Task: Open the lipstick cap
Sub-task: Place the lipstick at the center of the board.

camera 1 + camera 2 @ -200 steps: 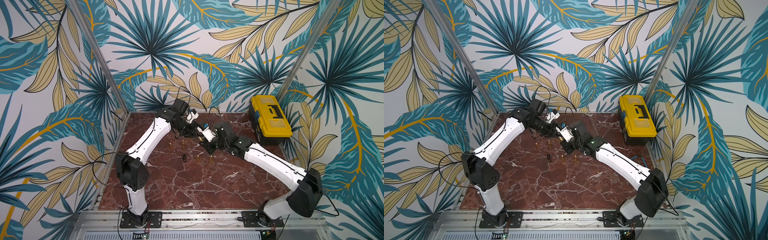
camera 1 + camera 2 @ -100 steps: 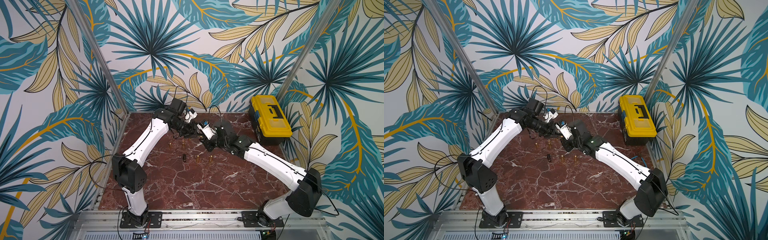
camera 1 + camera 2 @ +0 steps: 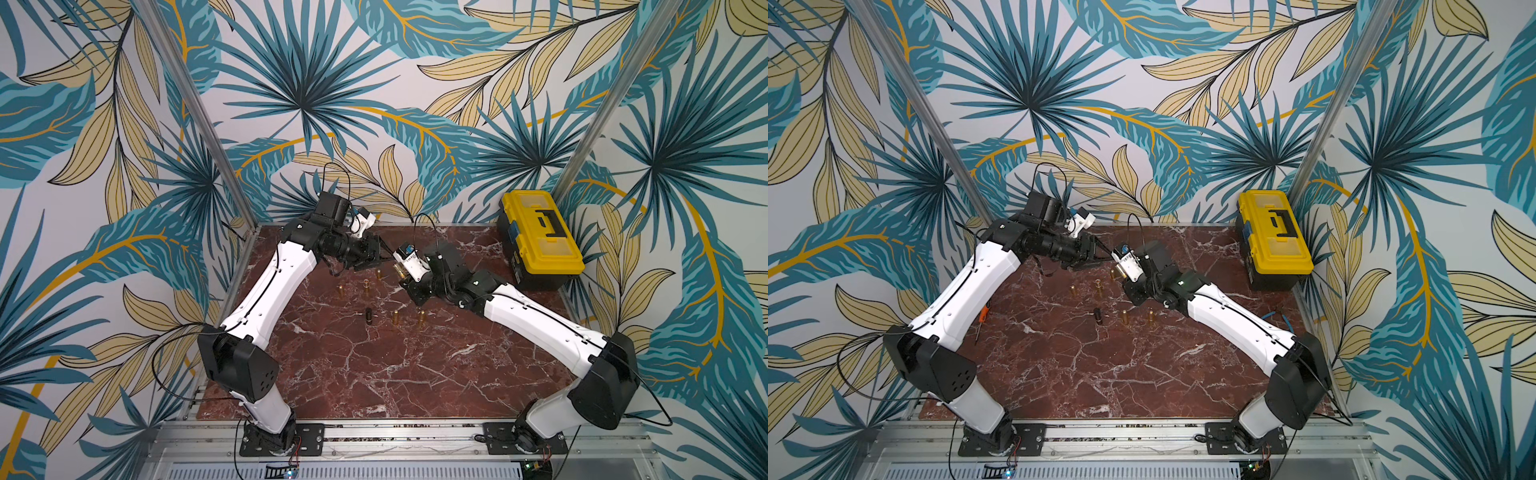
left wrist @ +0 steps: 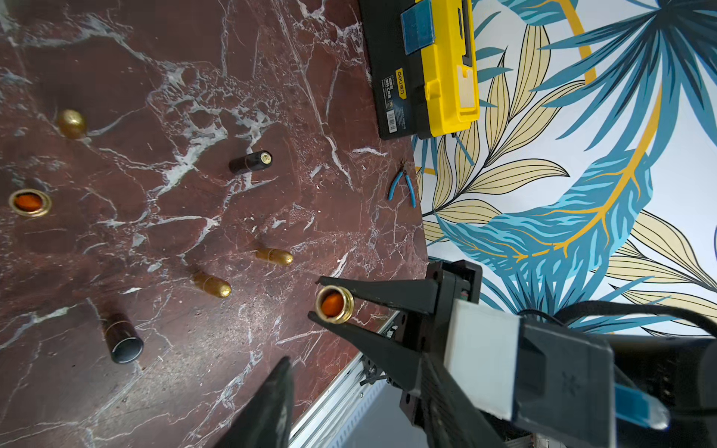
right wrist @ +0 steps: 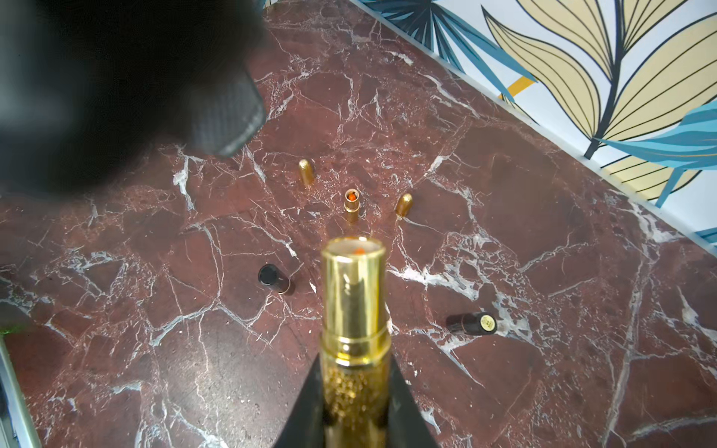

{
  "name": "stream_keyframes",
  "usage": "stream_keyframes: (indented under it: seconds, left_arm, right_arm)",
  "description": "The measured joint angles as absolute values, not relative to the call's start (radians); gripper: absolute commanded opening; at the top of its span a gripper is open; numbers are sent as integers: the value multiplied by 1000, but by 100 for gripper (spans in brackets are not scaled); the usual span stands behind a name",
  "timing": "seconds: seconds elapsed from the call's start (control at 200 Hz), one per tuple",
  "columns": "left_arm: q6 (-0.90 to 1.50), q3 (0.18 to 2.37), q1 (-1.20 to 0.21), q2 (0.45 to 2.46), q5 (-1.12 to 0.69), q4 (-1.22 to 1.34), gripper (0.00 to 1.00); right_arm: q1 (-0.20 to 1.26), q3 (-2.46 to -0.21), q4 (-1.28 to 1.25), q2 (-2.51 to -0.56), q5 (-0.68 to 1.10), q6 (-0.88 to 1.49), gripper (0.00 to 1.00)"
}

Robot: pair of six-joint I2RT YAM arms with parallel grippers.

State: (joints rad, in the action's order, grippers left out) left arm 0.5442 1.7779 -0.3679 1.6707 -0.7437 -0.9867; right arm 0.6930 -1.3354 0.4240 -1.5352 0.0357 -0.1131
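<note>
Above the middle of the red marble desk [image 3: 374,374] both arms meet. The right end effector [image 4: 322,300] is closed on the gold lipstick [image 5: 355,302] and grips it at the glittered base, lifted clear of the desk. The mouth of the tube is bare and the orange stick shows inside, so I judge the cap is already off and what remains is to separate cleanly. The left end effector [image 3: 380,254] is just beside the tube. Both of its fingers [image 4: 271,403] are in view, so I can tell it is open and carries nothing. To do this well, the right side should grip only the base, and the left should draw away straight along the tube's axis, so nothing scrapes the soft stick. Several gold caps [image 4: 212,285] lie loose below. For writing, the yellow toolbox [image 4: 438,70] has "deli" on its side label [image 4: 399,87]. The black lipstick [image 4: 250,161] has a round gold label, too small to read.
</note>
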Motion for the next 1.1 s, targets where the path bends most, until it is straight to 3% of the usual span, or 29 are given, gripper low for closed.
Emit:
stream_keyframes:
  seconds: [0.656, 1.102]
  left_arm:
    - [587, 1706, -403, 1672, -762, -900, 46]
    - [589, 1665, -411, 1678, -710, -870, 49]
  right_arm:
    - [690, -1335, 424, -1535, 58, -98, 5]
    - [695, -1323, 426, -1516, 76, -98, 5]
